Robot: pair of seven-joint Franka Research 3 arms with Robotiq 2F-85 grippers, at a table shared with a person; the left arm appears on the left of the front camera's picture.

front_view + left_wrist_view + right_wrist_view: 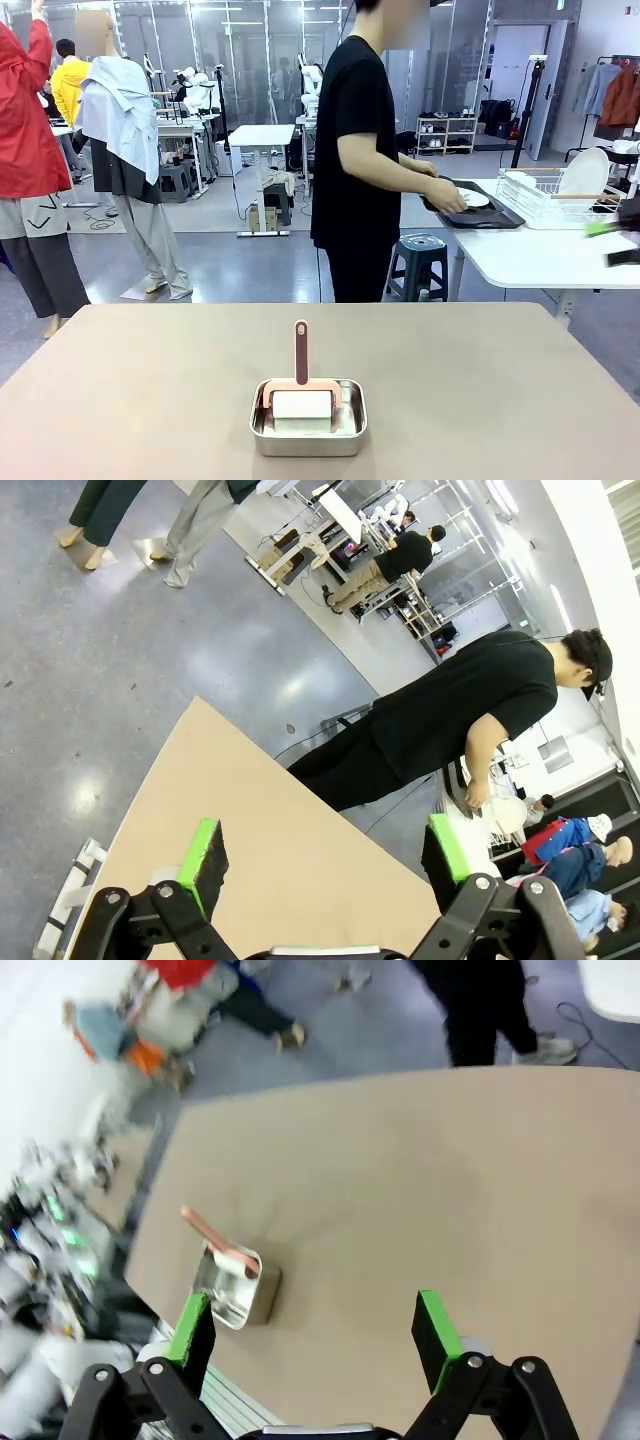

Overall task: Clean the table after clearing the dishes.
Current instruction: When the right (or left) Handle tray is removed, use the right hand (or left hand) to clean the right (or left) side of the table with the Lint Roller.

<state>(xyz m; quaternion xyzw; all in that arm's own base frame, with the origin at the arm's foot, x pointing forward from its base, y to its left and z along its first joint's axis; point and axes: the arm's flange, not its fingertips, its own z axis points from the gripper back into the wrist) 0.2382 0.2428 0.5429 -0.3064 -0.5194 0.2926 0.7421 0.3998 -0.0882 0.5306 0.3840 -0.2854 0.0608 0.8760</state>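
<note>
Grey workshop floor beyond, with benches and racks well back. Up front, stretching the full width: the table [520,380], tan-brown and matte. Close to its near edge, about midway along, sits a square steel pan [308,434]. Inside it, a white roller whose pink handle [301,350] points toward the far edge. Apart from both arms.

Past the far edge, standing side-on: a person in black [355,150]. Both hands on a dark tray [490,218] carrying a white plate [473,198], held at the near corner of a smaller white table [540,262]. Just beside the tray on that white table, a white wire dish rack [540,190]. On the floor between person and white table, a blue stool [418,262].

Released and spread wide, the left gripper [325,850], green pads apart with nothing between them, hanging over the table near one of its corners. Likewise released, the right gripper [315,1320]: gripping nothing, high above the table, with the pan lying below, toward one pad and well clear of it.
</note>
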